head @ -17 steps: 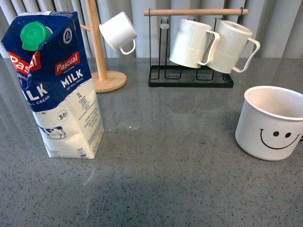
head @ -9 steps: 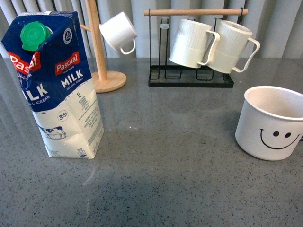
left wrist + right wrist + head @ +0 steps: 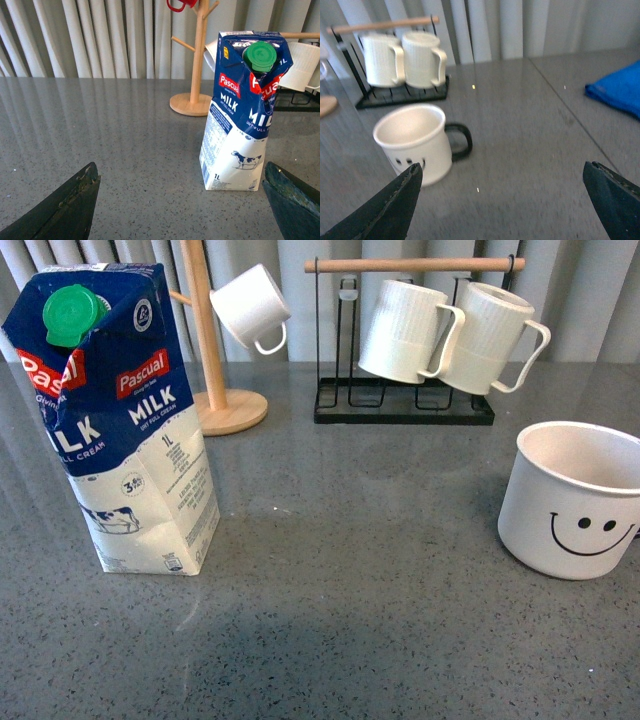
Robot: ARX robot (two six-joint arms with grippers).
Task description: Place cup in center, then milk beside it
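We take the black mug rack (image 3: 403, 405) at the back of the grey table (image 3: 350, 630) as our mark. Two ribbed cream mugs (image 3: 405, 330) (image 3: 490, 335) sit upside down on its wire prongs, touching one another.

The cup (image 3: 573, 502) stands upright in front of the rack and off to its right, near the right edge of the front view. It is empty, its smiley face turned towards us. In the right wrist view its black handle (image 3: 460, 141) sticks out sideways, neither towards the rack nor away from it.

The Pascual milk carton (image 3: 120, 420) stands upright in front of the rack and well to its left, green cap (image 3: 72, 315) at the top. It is well apart from the cup.

Just left of the rack stands a wooden mug tree (image 3: 207, 350) with a small white mug (image 3: 250, 308) on one peg. The left wrist view shows something red (image 3: 177, 4) at its top, cut off by the edge.

Our left gripper (image 3: 180, 170) is spread wide and holds nothing; the carton sits ahead of it, nearer one finger. Our right gripper (image 3: 501, 167) is likewise spread wide and empty, with the cup ahead of it. A blue cloth (image 3: 617, 90) lies well apart from the rack.
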